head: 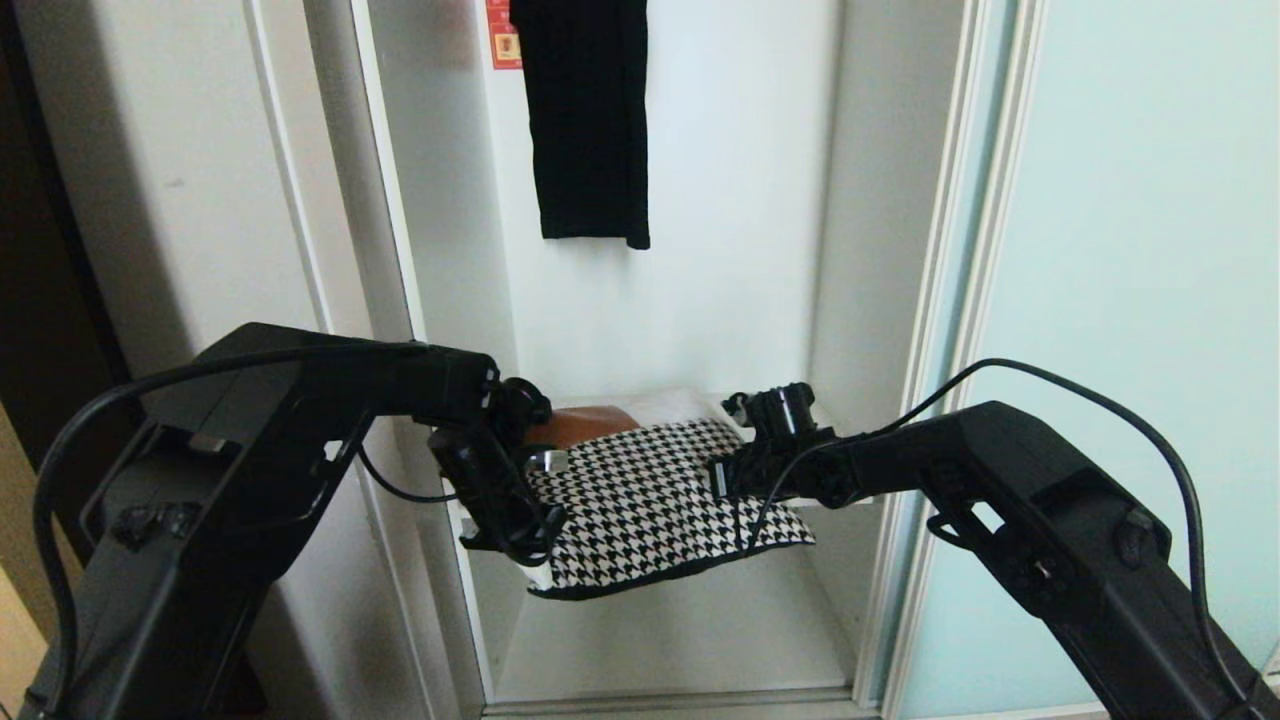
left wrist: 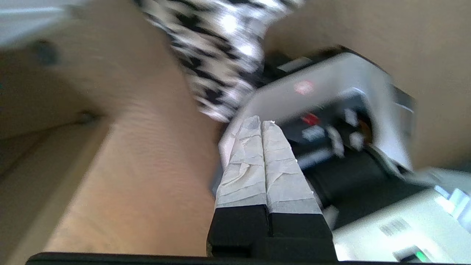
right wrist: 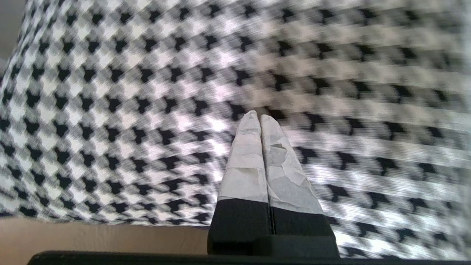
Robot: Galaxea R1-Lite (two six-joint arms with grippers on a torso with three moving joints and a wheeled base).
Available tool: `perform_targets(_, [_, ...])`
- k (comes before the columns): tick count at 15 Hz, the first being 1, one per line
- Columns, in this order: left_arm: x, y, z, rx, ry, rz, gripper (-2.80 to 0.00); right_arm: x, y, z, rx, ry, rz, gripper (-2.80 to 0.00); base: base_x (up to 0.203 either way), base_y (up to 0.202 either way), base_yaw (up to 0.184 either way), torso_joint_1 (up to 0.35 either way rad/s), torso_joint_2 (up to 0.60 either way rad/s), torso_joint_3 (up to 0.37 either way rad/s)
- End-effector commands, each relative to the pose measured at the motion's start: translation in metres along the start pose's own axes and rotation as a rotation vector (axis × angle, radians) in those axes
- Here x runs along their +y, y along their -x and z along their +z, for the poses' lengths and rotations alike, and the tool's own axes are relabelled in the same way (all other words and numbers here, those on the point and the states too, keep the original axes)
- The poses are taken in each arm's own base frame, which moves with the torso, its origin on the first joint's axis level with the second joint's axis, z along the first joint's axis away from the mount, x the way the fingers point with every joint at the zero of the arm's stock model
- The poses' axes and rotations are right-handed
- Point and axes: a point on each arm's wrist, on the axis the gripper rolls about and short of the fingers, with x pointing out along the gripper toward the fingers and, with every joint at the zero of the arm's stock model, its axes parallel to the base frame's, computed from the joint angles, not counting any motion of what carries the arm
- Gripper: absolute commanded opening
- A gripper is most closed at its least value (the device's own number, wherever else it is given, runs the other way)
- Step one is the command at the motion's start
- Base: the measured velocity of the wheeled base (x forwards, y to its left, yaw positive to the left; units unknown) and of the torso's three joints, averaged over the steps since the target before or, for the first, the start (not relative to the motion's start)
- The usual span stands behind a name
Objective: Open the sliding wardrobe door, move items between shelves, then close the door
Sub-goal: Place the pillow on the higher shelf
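Observation:
The houndstooth cushion (head: 650,500), tan patch at its far left corner, lies flat in the open wardrobe with its front half sticking out past the white shelf (head: 668,405). My left gripper (head: 520,530) is against the cushion's left edge, shut with nothing between its fingertips (left wrist: 261,123). My right gripper (head: 722,478) is against the cushion's right edge, also shut and empty (right wrist: 257,117); the houndstooth cloth (right wrist: 147,110) fills its wrist view. The sliding wardrobe door (head: 1130,300), pale aqua glass, stands slid to the right.
A long black garment (head: 590,120) hangs at the back of the compartment, next to a red label (head: 503,35). The white side panel (head: 180,200) borders the opening on the left. A lower white board (head: 680,620) lies under the cushion.

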Motion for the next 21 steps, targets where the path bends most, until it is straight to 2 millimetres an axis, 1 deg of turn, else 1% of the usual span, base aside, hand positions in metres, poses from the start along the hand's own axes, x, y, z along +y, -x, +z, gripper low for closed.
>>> perform_targets(1, [0.005, -0.017, 0.003, 0.020, 0.003, 0.049, -2.80, -0.003, 0.009, 0.011, -0.023, -0.012, -0.005, -2.80, 0.000, 0.000, 0.000, 0.000, 0.00, 0.000])
perform_targets(5, [-0.005, -0.022, 0.002, 0.034, -0.020, 0.048, -2.80, -0.009, 0.015, 0.018, -0.037, -0.020, -0.014, -2.80, 0.000, 0.000, 0.000, 0.000, 0.00, 0.000])
perform_targets(6, [-0.010, -0.020, 0.001, 0.038, -0.028, 0.045, -2.80, -0.010, 0.015, 0.017, -0.034, -0.022, -0.018, -2.80, 0.000, 0.000, 0.000, 0.000, 0.00, 0.000])
perform_targets(8, [-0.024, -0.006, -0.004, 0.050, -0.049, 0.007, -2.80, -0.013, 0.017, 0.015, -0.025, -0.029, -0.023, -2.80, 0.000, 0.000, 0.000, 0.000, 0.00, 0.000])
perform_targets(9, [-0.030, -0.005, -0.006, 0.064, -0.056, -0.009, -2.80, -0.015, 0.017, 0.016, -0.026, -0.032, -0.027, -2.80, 0.000, 0.000, 0.000, 0.000, 0.00, 0.000])
perform_targets(10, [-0.034, -0.010, -0.007, 0.088, -0.063, -0.007, -2.80, -0.020, 0.019, 0.018, -0.033, -0.044, -0.033, -2.80, 0.000, 0.000, 0.000, 0.000, 0.00, 0.000])
perform_targets(11, [-0.033, -0.016, -0.006, 0.091, -0.067, 0.009, -2.80, -0.019, 0.023, 0.022, -0.043, -0.050, -0.033, -2.80, 0.000, 0.000, 0.000, 0.000, 0.00, 0.000])
perform_targets(14, [-0.025, -0.033, -0.002, 0.091, -0.073, 0.157, -2.80, -0.025, 0.027, 0.027, -0.055, -0.071, -0.042, -2.80, 0.000, 0.000, 0.000, 0.000, 0.00, 0.000])
perform_targets(16, [-0.018, -0.048, 0.003, 0.075, -0.077, 0.240, -2.80, -0.033, 0.031, 0.030, -0.066, -0.091, -0.054, -2.80, 0.000, 0.000, 0.000, 0.000, 0.00, 0.000])
perform_targets(17, [-0.015, -0.055, 0.007, 0.054, -0.076, 0.288, -2.80, -0.033, 0.034, 0.034, -0.074, -0.094, -0.054, -2.80, 0.000, 0.000, 0.000, 0.000, 0.00, 0.000])
perform_targets(19, [-0.013, -0.060, 0.009, 0.036, -0.073, 0.316, -2.80, -0.037, 0.038, 0.038, -0.084, -0.099, -0.060, -2.80, 0.000, 0.000, 0.000, 0.000, 0.00, 0.000])
perform_targets(21, [-0.010, -0.067, 0.012, 0.016, -0.075, 0.323, -2.80, -0.038, 0.039, 0.039, -0.087, -0.102, -0.061, -2.80, 0.000, 0.000, 0.000, 0.000, 0.00, 0.000])
